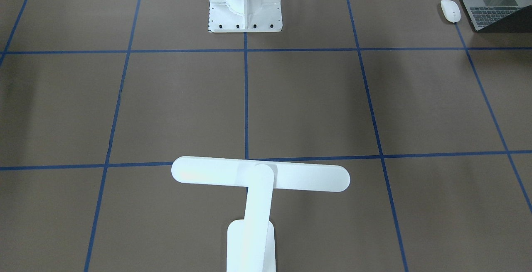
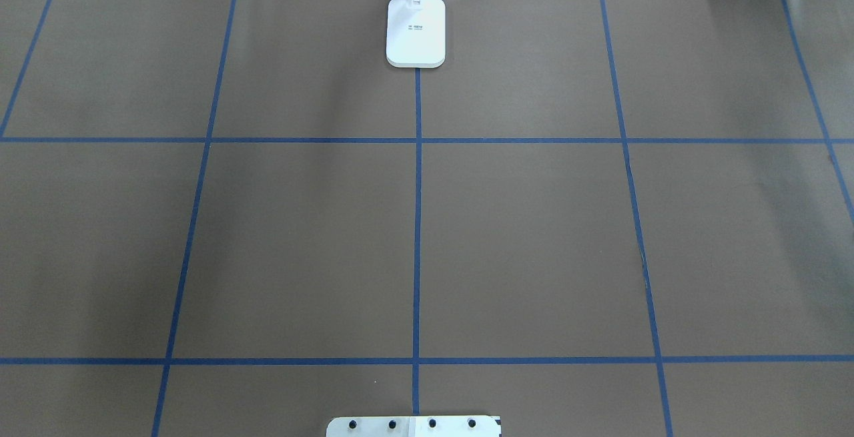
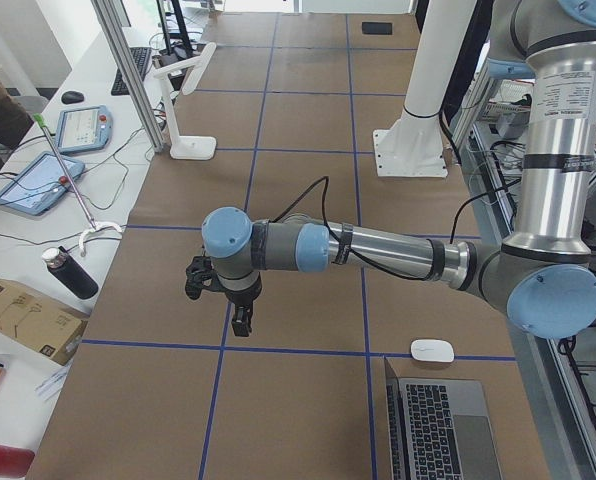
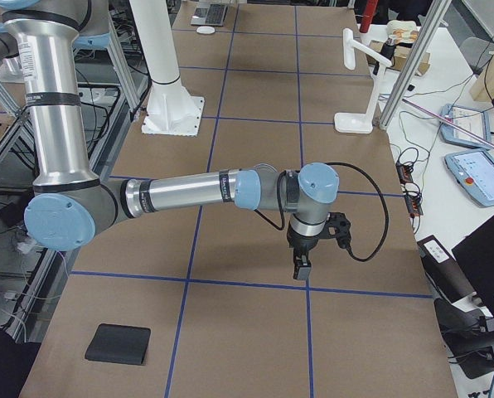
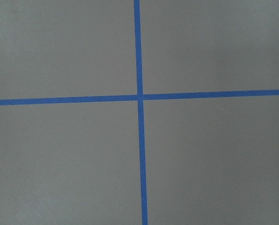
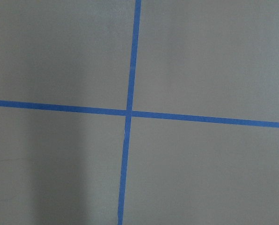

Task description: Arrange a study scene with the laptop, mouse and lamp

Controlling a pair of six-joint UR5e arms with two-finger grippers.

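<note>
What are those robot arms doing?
Nothing is being handled yet. The left arm and the right arm hang over the table, touching nothing. The lamp stands at the edge across from the robot, and the open laptop with the mouse beside it sits at the robot's left end.

left arm [image 3: 388, 252] — outstretched, wrist down | right arm [image 4: 189, 191] — likewise | jaws unclear

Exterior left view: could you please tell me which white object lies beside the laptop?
The small oval mouse; the lamp and pedestal stand far beyond it.
</note>
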